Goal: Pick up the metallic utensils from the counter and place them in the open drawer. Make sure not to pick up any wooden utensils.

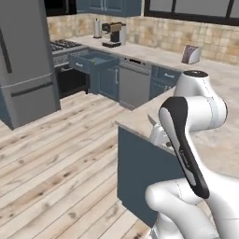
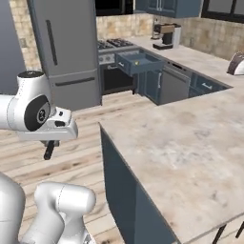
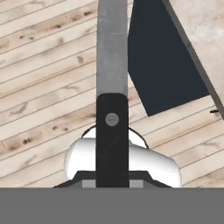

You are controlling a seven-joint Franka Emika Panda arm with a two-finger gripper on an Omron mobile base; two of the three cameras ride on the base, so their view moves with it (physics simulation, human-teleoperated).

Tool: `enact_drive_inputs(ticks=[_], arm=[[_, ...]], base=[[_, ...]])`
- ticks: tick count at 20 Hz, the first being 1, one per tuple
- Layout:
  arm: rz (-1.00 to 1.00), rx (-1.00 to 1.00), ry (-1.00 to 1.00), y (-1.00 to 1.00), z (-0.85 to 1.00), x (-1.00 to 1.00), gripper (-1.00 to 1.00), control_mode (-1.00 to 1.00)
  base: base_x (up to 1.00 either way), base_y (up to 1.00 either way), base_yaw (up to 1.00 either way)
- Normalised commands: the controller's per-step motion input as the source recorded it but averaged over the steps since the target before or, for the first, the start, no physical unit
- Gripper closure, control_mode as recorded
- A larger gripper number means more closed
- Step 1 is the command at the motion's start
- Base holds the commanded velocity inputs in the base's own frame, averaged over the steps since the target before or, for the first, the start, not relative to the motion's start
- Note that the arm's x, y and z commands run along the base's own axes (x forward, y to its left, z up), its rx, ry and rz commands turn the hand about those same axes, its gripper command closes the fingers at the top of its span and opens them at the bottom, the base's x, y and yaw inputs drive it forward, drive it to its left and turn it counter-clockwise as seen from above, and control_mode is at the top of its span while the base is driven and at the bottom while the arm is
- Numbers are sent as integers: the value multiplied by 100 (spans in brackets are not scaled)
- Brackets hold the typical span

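- the gripper (image 2: 51, 142) hung over the wooden plank floor (image 2: 71, 157), off the near corner of the counter (image 2: 190, 143), its jaws clamped together on a slim black-handled utensil (image 3: 112, 131).
- in the hand view the utensil ran straight out from between the jaws: a black handle with a small round rivet nearest them, then a flat grey blade-like length reaching away to the far edge of the picture.
- in the right base view the same utensil showed as a short dark stick pointing down from under the jaws, clear of the floor.
- to one side of the jaws in the hand view stood the counter's dark blue base panel (image 3: 166, 65), with the pale marbled top (image 3: 201, 26) beyond it; neither touched the utensil.
- the open drawer (image 2: 138, 63) was well away from the jaws, across the floor in the far run of cabinets, pulled out with its flat blue front facing the room.
- a small yellow thing (image 2: 138, 61) lay inside that drawer; it was too small to tell its shape.
- the marbled top nearest the jaws lay bare in the right base view.
- beyond the jaws, left of the drawer, stood a grey fridge (image 2: 66, 43) and a stove (image 2: 114, 44); right of the drawer were a grey dishwasher front (image 1: 134, 84), a coffee machine (image 2: 167, 34) on the far counter, and a toaster (image 2: 237, 64) farther along.
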Motion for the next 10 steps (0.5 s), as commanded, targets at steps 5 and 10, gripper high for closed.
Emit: enact_drive_inputs(ticks=[5, 10], arm=[[0, 0, 0, 0, 0, 0, 100, 100], [0, 0, 0, 0, 0, 0, 100, 100]], base=[[59, 100, -44], [44, 100, -47]])
